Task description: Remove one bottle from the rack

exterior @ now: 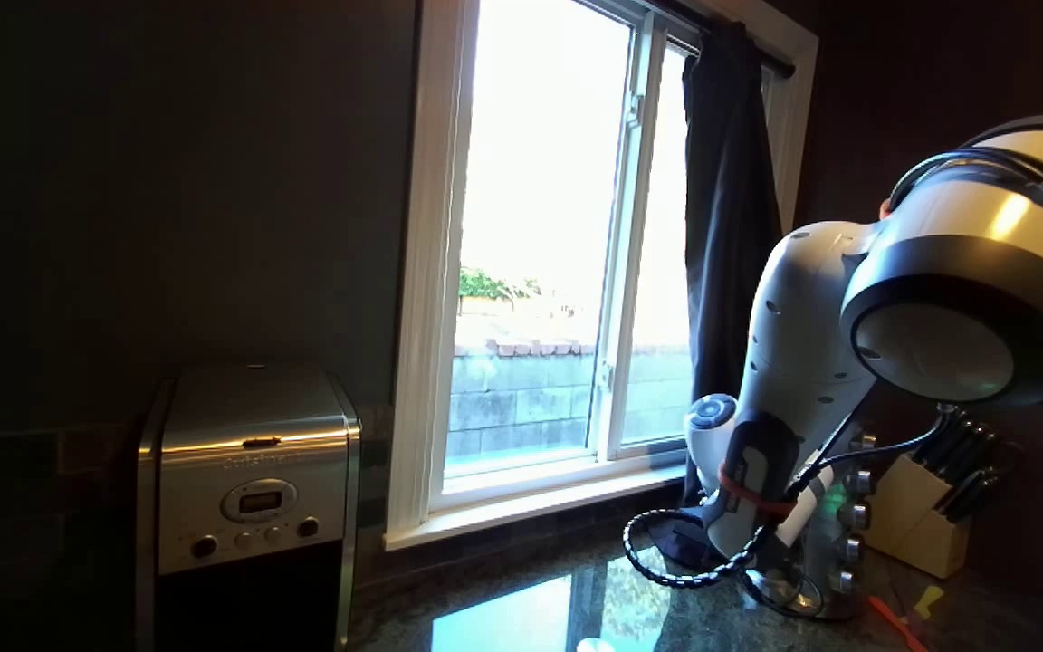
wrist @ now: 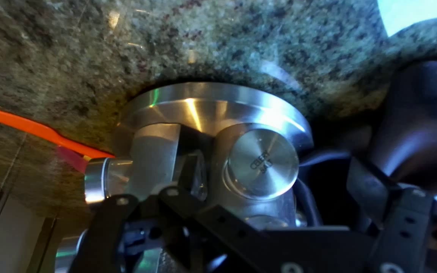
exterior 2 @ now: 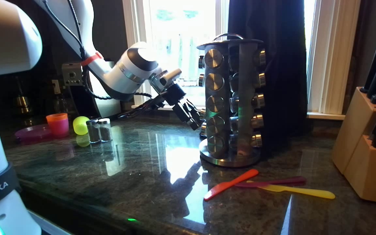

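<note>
The rack [exterior 2: 246,81] is a shiny silvery stand on the counter, holding several bottles lying sideways with round metal caps facing out. It is partly hidden behind the arm in an exterior view [exterior: 838,605]. In the wrist view its round base [wrist: 203,104] shows, with a bottle [wrist: 263,163] whose cap reads celery salt seated in a rack column. My gripper [wrist: 278,172] is open, one finger left of this cap and the other to its right with a dark gap between. In an exterior view my gripper [exterior 2: 193,118] points down at the rack's window-side lower caps.
Orange [exterior 2: 230,184], purple [exterior 2: 273,181] and yellow [exterior 2: 300,191] plastic knives lie before the rack. A knife block [exterior 2: 354,130] stands beyond. A dark curtain [exterior 2: 284,81] hangs behind the rack. Two shakers [exterior 2: 99,130], cups [exterior 2: 57,124] and a silver appliance [exterior: 254,498] stand farther off.
</note>
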You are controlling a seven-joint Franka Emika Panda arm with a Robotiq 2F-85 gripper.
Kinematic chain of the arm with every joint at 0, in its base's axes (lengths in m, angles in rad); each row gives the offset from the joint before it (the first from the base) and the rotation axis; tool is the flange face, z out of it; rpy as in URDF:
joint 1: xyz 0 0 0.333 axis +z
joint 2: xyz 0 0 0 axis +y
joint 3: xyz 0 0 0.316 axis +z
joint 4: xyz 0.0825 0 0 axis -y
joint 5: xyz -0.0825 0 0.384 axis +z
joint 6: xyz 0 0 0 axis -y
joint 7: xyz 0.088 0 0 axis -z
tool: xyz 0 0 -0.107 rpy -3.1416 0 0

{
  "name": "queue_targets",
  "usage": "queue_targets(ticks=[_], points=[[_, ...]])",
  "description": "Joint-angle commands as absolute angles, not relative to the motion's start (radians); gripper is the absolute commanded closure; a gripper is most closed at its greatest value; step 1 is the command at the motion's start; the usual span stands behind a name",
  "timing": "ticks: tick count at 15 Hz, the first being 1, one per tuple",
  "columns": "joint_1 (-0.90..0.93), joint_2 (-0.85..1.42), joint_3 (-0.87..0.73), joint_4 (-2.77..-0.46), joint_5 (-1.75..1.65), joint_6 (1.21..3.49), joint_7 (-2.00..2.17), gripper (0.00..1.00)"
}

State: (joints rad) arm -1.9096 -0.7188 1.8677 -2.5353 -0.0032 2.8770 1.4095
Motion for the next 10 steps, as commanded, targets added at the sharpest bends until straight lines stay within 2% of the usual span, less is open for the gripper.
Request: queue_targets(ticks=[1,3,6,7,8,9,10], points=[[-1.938,-0.769,1.900,-2.514,0.068,2.857,1.351,0.00],[-1.952,-0.782,1.912,-2.510,0.088,2.863,1.332,0.00],[-1.973,-0.799,1.931,-2.503,0.110,2.869,1.302,0.20],[-1.978,-0.806,1.936,-2.500,0.117,2.870,1.295,0.18],[-1.982,-0.812,1.939,-2.498,0.123,2.870,1.287,0.21],[-1.986,-0.816,1.941,-2.496,0.128,2.871,1.282,0.33],[-1.988,-0.820,1.942,-2.494,0.133,2.871,1.273,0.38]])
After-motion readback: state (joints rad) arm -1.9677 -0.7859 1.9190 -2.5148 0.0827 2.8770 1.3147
